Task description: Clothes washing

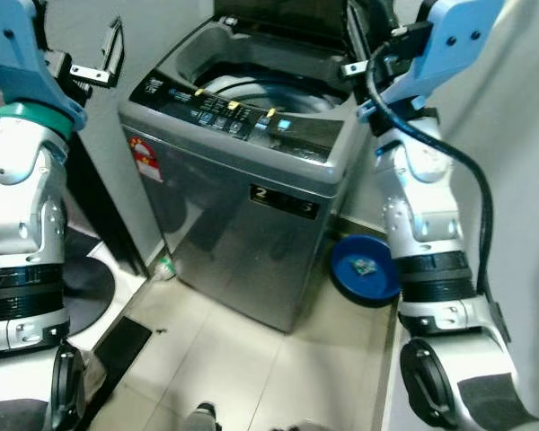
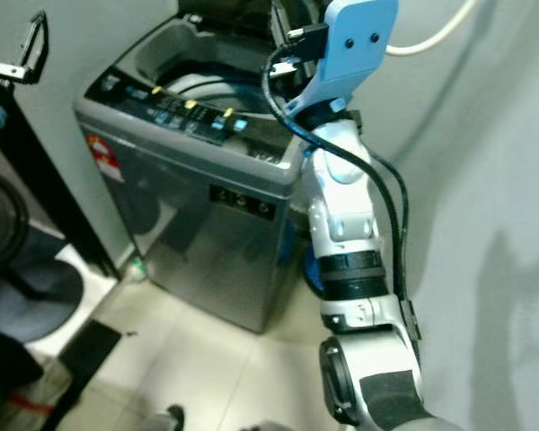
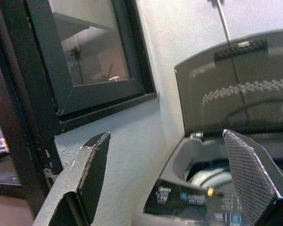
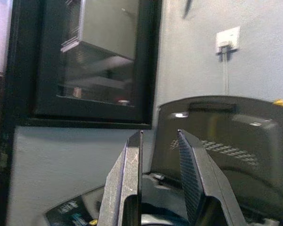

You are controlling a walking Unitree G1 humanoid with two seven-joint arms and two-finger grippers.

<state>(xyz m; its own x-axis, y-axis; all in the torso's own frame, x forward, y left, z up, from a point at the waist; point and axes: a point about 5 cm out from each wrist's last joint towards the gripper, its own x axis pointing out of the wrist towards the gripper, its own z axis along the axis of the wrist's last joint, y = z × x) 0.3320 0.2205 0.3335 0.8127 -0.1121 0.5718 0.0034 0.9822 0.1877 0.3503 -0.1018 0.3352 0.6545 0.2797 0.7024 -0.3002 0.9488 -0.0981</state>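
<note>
A grey top-loading washing machine stands against the wall with its dark lid raised. Its drum lies open behind the control panel, and I cannot make out any clothes inside. My left gripper is held high to the left of the machine, clear of it, its fingers spread wide and empty. My right gripper hovers near the machine's front right corner, in front of the lid. Its fingers stand a narrow gap apart with nothing between them.
A blue basin sits on the tiled floor between the machine and my right arm. A small white-green bottle lies at the machine's left foot. A dark round base and black door frame are to the left. The wall runs close on the right.
</note>
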